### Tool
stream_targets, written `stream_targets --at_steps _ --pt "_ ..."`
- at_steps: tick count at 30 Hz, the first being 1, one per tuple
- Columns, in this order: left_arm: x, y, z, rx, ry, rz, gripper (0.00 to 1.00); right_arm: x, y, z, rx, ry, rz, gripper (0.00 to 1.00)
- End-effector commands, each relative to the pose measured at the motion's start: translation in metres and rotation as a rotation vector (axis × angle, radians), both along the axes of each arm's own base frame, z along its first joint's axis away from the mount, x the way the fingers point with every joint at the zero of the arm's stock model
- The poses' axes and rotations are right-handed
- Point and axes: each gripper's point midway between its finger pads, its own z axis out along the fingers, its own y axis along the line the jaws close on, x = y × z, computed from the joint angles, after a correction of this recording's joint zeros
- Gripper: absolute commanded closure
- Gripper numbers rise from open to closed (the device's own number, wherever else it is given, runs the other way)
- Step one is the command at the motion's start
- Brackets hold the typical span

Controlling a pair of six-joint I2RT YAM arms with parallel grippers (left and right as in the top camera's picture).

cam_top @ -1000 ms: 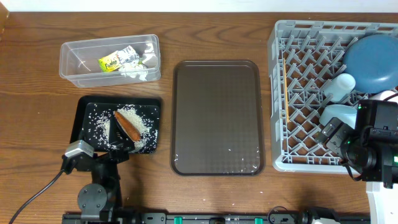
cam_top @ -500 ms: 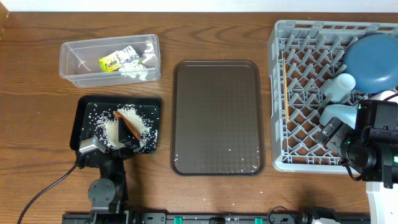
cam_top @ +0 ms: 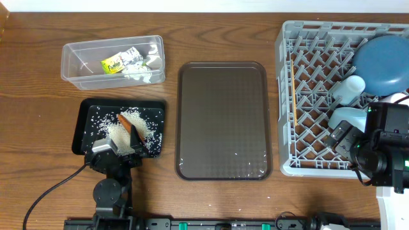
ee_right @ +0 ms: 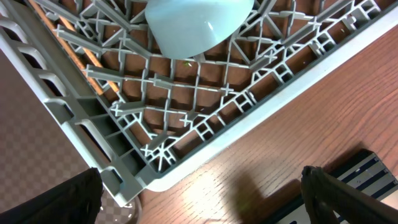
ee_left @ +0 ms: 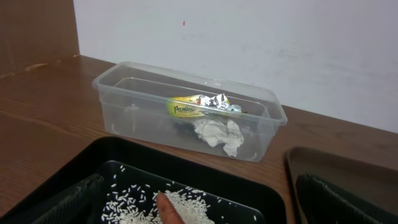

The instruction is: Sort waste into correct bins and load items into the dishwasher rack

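left gripper [cam_top: 123,146] jaws wide over black tray [cam_top: 82,137], carrot [cam_top: 126,122] on rice [cam_top: 112,133]; right gripper [cam_top: 340,137] jaws wide over rack [cam_top: 282,96].

rice [cam_top: 114,132] + carrot [cam_top: 125,121] in blk tray [cam_top: 86,126], wrapper [cam_top: 121,61] + tissue [ee_left: 217,134] in clear tub [cam_top: 75,69], bowl [cam_top: 382,64] in grey rack [cam_top: 285,96]

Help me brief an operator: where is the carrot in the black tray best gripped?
Across its middle, from straight above. The carrot lies flat and slanted on rice inside the black tray, so the jaws should straddle its narrow width, square to its length; the tray's rim probably hinders a sideways approach.
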Motion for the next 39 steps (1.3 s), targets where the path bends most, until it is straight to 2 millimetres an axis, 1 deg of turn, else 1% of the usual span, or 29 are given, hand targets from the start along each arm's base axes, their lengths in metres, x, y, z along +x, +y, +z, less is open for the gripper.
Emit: stream_targets --at_steps 1,29,32,35,39 --pt "0.0 -0.003 -0.018 0.024 0.057 -0.019 0.01 -0.001 -0.003 0.001 0.002 -0.004 -0.026 0.01" --pt "0.0 -0.003 -0.018 0.025 0.058 -0.019 0.01 -0.001 -0.003 0.001 0.002 -0.005 -0.026 0.01" --pt "0.0 -0.003 -0.018 0.025 0.058 -0.019 0.01 -0.004 -0.003 0.008 -0.005 -0.043 -0.025 0.01" --pt "0.0 -0.003 -0.018 0.025 0.058 -0.019 0.01 -0.013 -0.007 0.021 -0.046 -0.109 -0.027 0.01" --pt "0.0 -0.003 -0.018 0.025 0.058 -0.019 0.01 -0.021 -0.006 0.036 -0.054 -0.261 -0.041 0.01"
